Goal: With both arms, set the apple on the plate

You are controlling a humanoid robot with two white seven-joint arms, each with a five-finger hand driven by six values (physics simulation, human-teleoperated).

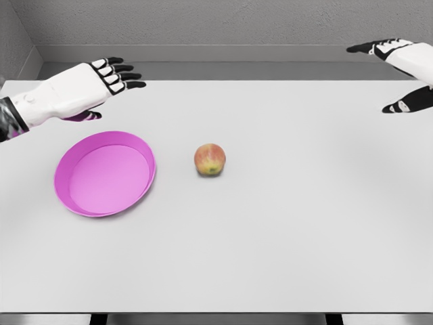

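White tabletop [284, 237] runs back to a grey wall. Left robot hand [101, 78] hovers beyond the pink plate [67, 193], fingers straight and spread, holding nothing. Right robot hand [402, 71] hangs far right of the plate, likewise open. Red-yellow apple [210, 159] lies on its side just right of the plate.

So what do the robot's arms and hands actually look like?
Both arms have smooth white shells. The left hand has white-backed fingers split by black joints, ending in black fingertips, with a dark segment just behind the wrist. The right hand looks the same: white casing, black fingers and thumb.
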